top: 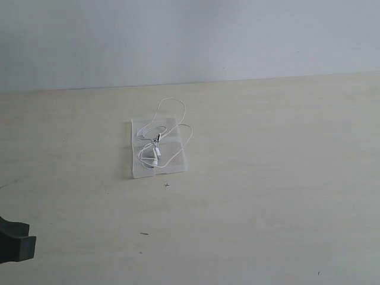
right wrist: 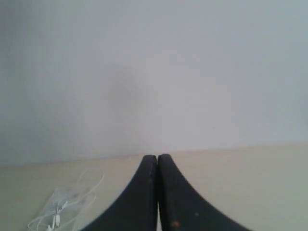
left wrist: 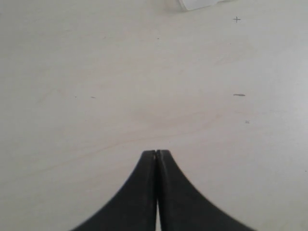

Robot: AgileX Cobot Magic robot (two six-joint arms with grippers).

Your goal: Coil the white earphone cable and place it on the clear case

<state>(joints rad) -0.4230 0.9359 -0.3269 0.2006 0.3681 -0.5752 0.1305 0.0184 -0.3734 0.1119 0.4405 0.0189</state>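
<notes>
The white earphone cable (top: 161,138) lies in loose loops on the clear case (top: 176,165), which is opened flat in the middle of the table; one loop reaches past the case's far edge. The right wrist view also catches the cable (right wrist: 72,204) and case (right wrist: 54,198). A corner of the case (left wrist: 197,4) shows at the edge of the left wrist view. My left gripper (left wrist: 157,152) is shut with nothing in it, well short of the case, and appears as a dark shape (top: 15,240) at the exterior view's left edge. Shut and empty too, my right gripper (right wrist: 157,156) is out of the exterior view.
A pale wooden table (top: 267,178) runs back to a plain light wall (top: 237,35). A small cross mark (top: 167,184) and a short dark mark (top: 144,233) sit on the tabletop in front of the case.
</notes>
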